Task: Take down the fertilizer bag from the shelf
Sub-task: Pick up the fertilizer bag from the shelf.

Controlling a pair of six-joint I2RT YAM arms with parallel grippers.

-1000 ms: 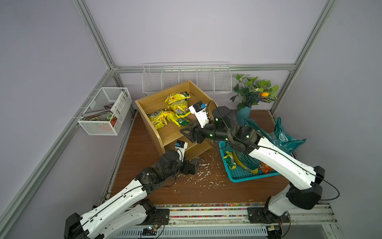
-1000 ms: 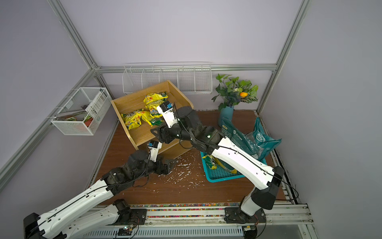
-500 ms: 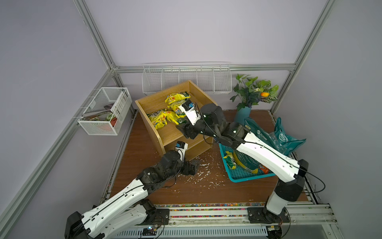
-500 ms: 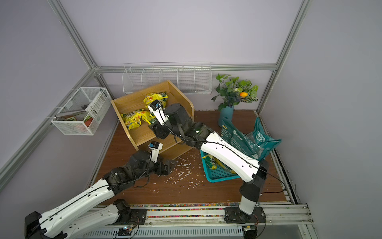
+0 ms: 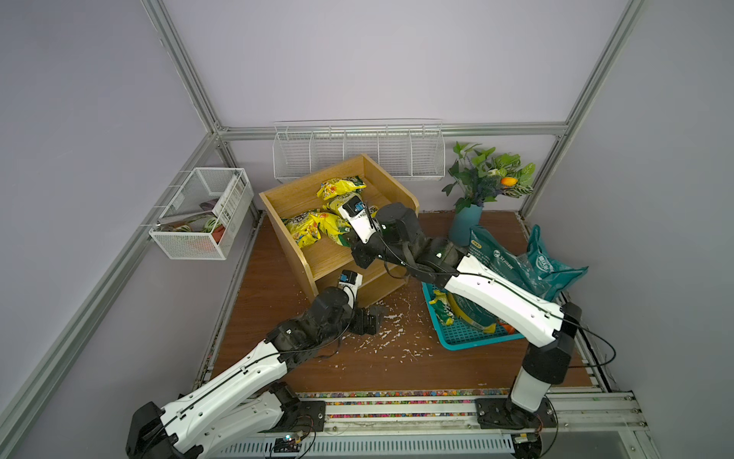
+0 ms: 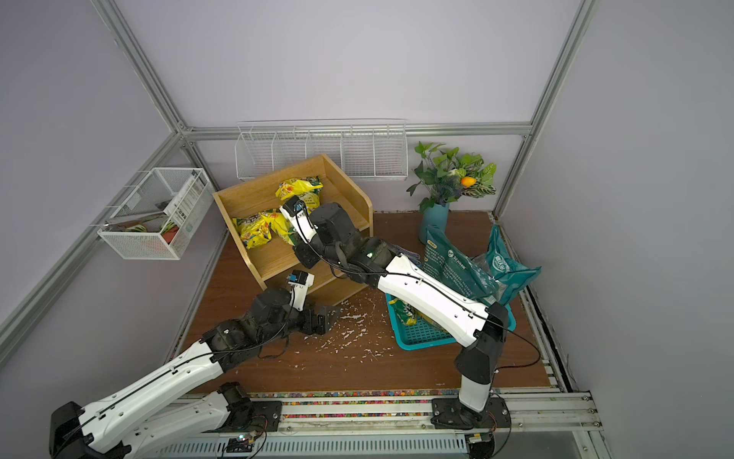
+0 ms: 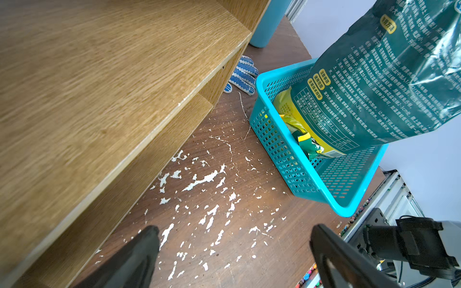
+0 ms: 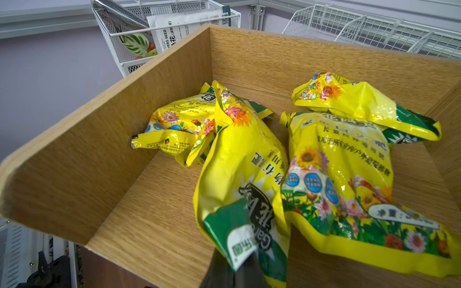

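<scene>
The light oak shelf (image 5: 329,258) (image 6: 278,260) stands at the back of the brown floor. Several yellow flower-printed fertilizer bags (image 5: 308,230) (image 6: 254,230) lie crumpled on its top tier. In the right wrist view, my right gripper (image 8: 237,265) is shut on the green corner of the nearest fertilizer bag (image 8: 239,174), which lies on the top board (image 8: 149,212). Another bag (image 8: 344,179) lies beside it. My left gripper (image 7: 234,229) (image 5: 375,318) hangs open and holds nothing, low over the floor in front of the shelf's bottom tier (image 7: 99,87).
A teal plastic basket (image 5: 472,336) right of the shelf holds bags, and large dark-teal bags (image 5: 500,258) lean over it. Behind it is a potted plant (image 5: 464,226). A white wire rack (image 5: 357,155) and a mesh basket (image 5: 202,214) hang on the walls. White flecks (image 5: 393,330) litter the floor.
My right arm has reached left and back onto the shelf's top tier, and its gripper has closed on a yellow bag's corner. The left arm has not moved.
</scene>
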